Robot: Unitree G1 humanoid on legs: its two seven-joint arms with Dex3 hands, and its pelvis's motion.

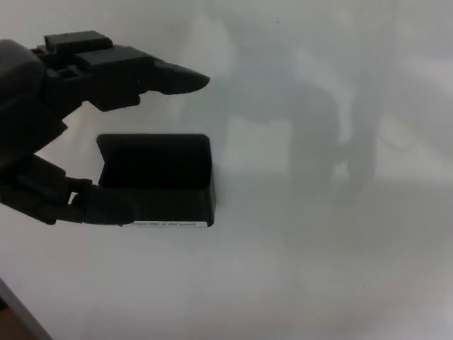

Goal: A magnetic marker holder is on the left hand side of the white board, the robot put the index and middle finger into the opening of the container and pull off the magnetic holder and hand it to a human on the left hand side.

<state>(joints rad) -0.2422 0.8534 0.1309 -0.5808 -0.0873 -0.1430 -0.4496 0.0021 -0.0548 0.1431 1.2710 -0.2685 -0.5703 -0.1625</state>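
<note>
One black magnetic marker holder, stuck flat to the white board, sitting at about nine o'clock from the picture's centre. Open-topped box shape, dark inside, with one thin white label strip along its bottom edge; print on the strip too small to read. No markers visible in the opening.

Reaching in from nine o'clock, one left hand, black, palm bulk filling the upper-left corner. Fingers spread wide apart, gripping nothing. Upper fingers stretched out toward three o'clock, lying above the holder's top edge at its twelve o'clock side, tip ending over the holder's right part, clear of its rim. Thumb extended low, at the holder's eight o'clock corner, overlapping the lower-left face of the box; contact with it not certain. Holder thus framed between upper fingers and thumb, none of them inside the opening.

Right hand out of sight.

Farther out, at one to three o'clock on the glossy board, faint grey reflections, shapes too blurred to identify. At seven o'clock, a sliver of darker edge at the picture's bottom-left corner.
</note>
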